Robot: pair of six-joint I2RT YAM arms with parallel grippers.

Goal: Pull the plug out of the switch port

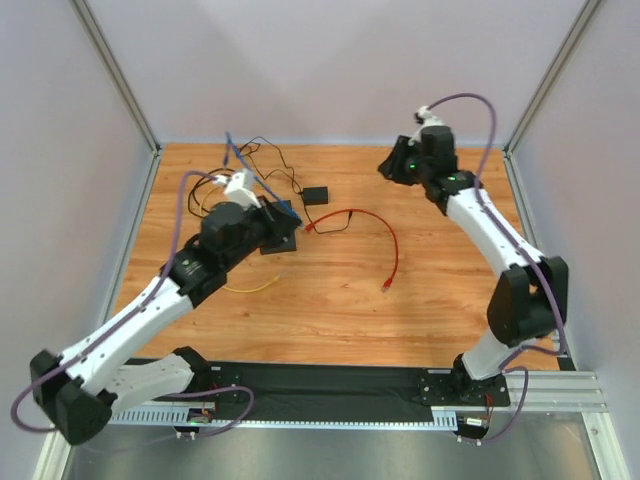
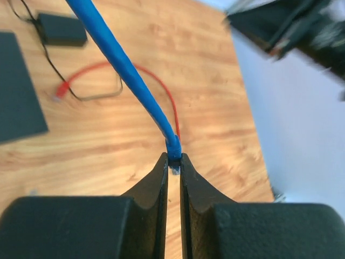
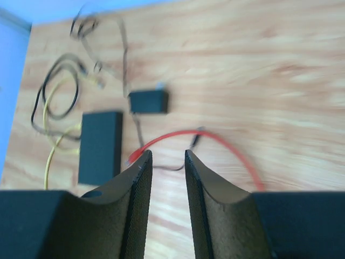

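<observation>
— What is shown from above?
— The flat matte-black switch box point(image 1: 283, 243) is seen left of centre on the wooden table point(image 1: 420, 300), half hidden beneath the left arm. The right arm is held high, well apart.
— And at the left wrist?
— The left gripper point(image 2: 173, 160) is pinched nearly shut on the plug point(image 2: 173, 150) of a thick blue cable point(image 2: 124, 65), held well clear of the switch box. The pull is judged done.
— The right wrist?
— The right gripper point(image 3: 168, 156) is seen parted, with nothing held. Only a release appears left.
</observation>
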